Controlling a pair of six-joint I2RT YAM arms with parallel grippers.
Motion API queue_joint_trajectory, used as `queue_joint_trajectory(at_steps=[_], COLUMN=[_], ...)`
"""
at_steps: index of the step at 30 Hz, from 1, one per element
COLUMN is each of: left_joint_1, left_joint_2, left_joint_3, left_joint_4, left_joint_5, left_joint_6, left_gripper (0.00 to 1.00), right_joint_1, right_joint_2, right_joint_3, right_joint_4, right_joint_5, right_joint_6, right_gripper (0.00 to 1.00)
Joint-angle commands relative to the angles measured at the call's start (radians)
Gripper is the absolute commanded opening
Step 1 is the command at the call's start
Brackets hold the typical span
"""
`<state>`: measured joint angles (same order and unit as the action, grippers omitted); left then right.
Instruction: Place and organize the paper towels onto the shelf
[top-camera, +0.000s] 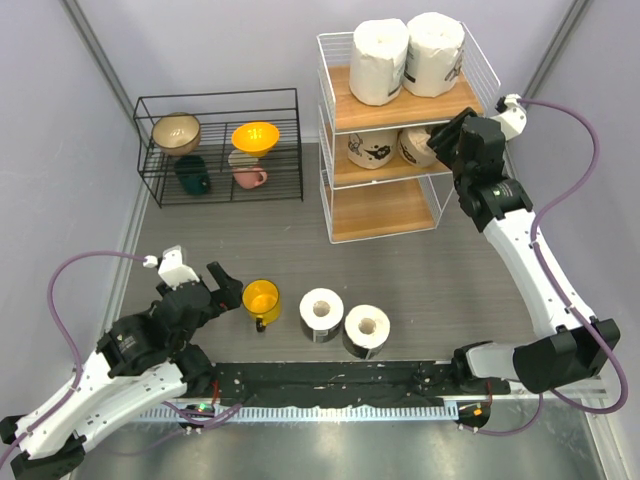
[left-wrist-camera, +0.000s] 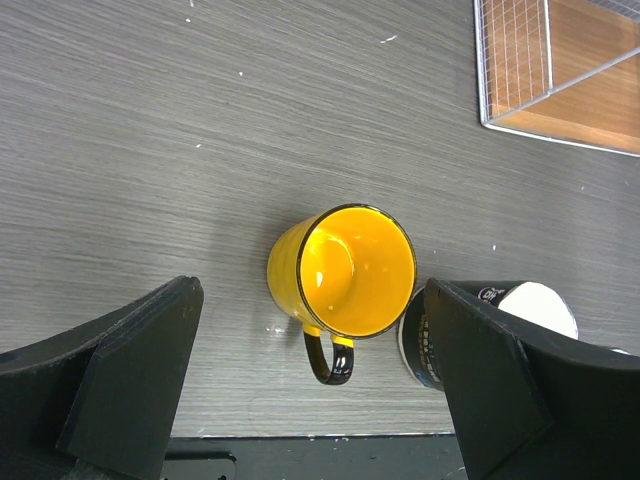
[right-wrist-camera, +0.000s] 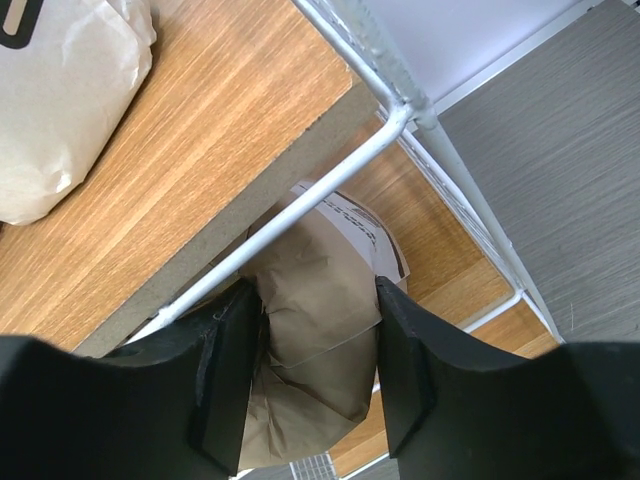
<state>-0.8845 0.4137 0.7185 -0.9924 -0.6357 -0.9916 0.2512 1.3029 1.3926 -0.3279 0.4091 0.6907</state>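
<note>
Beige-brown roll (right-wrist-camera: 325, 350), crinkled wrapper, at the shelf's (top-camera: 385, 212) middle tier, right edge, part hidden behind a rail. Right gripper (right-wrist-camera: 318, 295) jaws flank it closely; we cannot tell the grip. Left gripper (left-wrist-camera: 312, 290) jaws wide, empty, over the yellow cup (left-wrist-camera: 350, 270).

- Beige roll (right-wrist-camera: 320, 370), middle tier: upper end hidden behind the top board of the shelf (right-wrist-camera: 230, 140). Its flanks are covered by the jaws of the right gripper (right-wrist-camera: 315, 290); contact or gap cannot be told.
- White roll (right-wrist-camera: 60, 100), top tier: cut off by the left and top picture edges.
- Dark-wrapped roll (left-wrist-camera: 418, 345): mostly behind a finger (left-wrist-camera: 490, 380) of the left gripper (left-wrist-camera: 312, 300).
- Overhead: printed roll (top-camera: 372, 150), marking too small to read.
</note>
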Motion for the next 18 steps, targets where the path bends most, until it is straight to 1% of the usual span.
queue_joint_trajectory(at_steps=[1,5,8,18], left_joint_1=[-0.005,-0.005,-0.005,-0.005], left_joint_2=[-0.006,-0.009,-0.007,-0.007], left_joint_3=[0.013,0.013,0.013,0.012], left_joint_4=[0.014,0.012,0.012,0.011], left_joint_5=[-0.016,-0.016,-0.016,-0.012], left_joint_6=[-0.005,-0.007,-0.008,-0.009], left_gripper=[1.00,1.00,1.00,1.00], right_joint_1=[0.000,0.000,0.000,0.000], right_joint_2=[-0.017,-0.037,-0.053,-0.114], right_joint_3=[-0.003,-0.009,-0.023,-0.061], right_joint_4=[0.085,0.093,0.115,0.170], right_joint_5=[-0.007,0.000,-0.007,-0.006], right_joint_6=[0.000,0.001,0.001,0.000], right_gripper=[0.56,0.61,0.63,0.64])
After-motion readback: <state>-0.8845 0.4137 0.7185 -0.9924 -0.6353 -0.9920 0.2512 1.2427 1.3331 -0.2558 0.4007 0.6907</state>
